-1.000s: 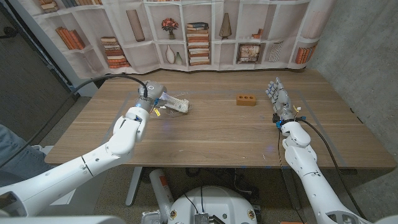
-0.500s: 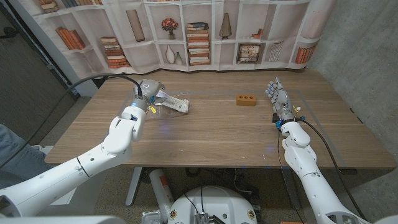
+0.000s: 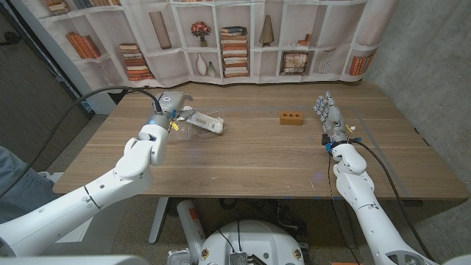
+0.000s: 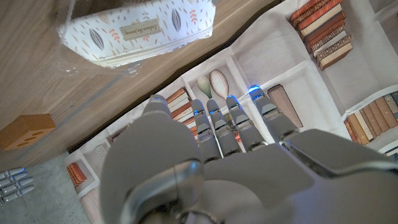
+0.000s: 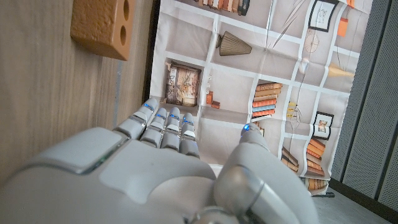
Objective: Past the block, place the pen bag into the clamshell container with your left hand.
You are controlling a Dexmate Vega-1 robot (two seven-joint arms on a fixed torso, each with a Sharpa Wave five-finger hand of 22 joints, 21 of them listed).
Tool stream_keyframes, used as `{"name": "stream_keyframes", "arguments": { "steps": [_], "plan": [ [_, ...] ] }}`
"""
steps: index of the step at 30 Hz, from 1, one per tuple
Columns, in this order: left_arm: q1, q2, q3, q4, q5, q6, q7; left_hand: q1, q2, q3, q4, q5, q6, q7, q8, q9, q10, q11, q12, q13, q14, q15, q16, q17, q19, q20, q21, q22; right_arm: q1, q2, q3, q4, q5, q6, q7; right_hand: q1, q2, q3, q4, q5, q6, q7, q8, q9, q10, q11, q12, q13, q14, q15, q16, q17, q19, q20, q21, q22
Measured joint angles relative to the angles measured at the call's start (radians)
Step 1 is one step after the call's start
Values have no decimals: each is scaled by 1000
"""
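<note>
From the head camera, the wooden table [image 3: 243, 158] carries a clear clamshell container [image 3: 197, 125] on the robot's left side, with the white patterned pen bag [image 3: 205, 121] lying inside it. The left hand [image 3: 171, 107] is raised just beside the container's far-left edge, fingers straight and holding nothing. Toward the right of centre sits the small orange-brown block [image 3: 291, 118], with holes in its side, well apart from the container. The right hand [image 3: 328, 115] stands on its edge near the table's right side, fingers extended and apart, holding nothing. A printed bookshelf backdrop [image 3: 235, 37] hangs behind the table.

In the left wrist camera, the left hand [image 4: 205, 162] shows its palm side with fingers [image 4: 214, 121] stretched out side by side, nothing between them. The pen bag [image 4: 134, 31], printed with leaf shapes, lies on the table within the transparent clamshell container [image 4: 81, 59]; the block [image 4: 25, 130] shows farther off.

In the right wrist camera, the right hand [image 5: 168, 168] has its fingers [image 5: 165, 124] straight and its thumb apart, gripping nothing. The block [image 5: 102, 28] lies on the tabletop beyond the fingertips, not touched.
</note>
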Motion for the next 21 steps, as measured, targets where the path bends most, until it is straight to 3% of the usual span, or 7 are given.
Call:
{"name": "stream_keyframes", "arguments": {
  "steps": [13, 21],
  "plan": [
    [3, -26, -34, -1, -102, -2, 76, -37, 37, -1, 34, 0, -11, 0, 0, 0, -5, 5, 11, 0, -8, -1, 4, 0, -28, 19, 0, 0, 11, -3, -3, 0, -4, -4, -5, 0, 0, 0, 0, 0, 4, -4, 0, 0, 9, 2, 0, 0, 4, -4, 0, 0, 0, 0, 0, 0],
    [3, -41, -54, 7, -177, -15, 127, -53, 53, -6, 45, 0, -25, -14, 0, 0, -5, 5, 11, 0, -16, 1, 4, 0, -52, 20, 0, 0, 21, -5, -6, 5, -9, -10, -9, 0, 0, 4, -4, 0, 4, -4, 0, 0, 9, 2, 0, 0, 7, -7, 0, 0, 7, 0, 0, 0]
  ]
}}
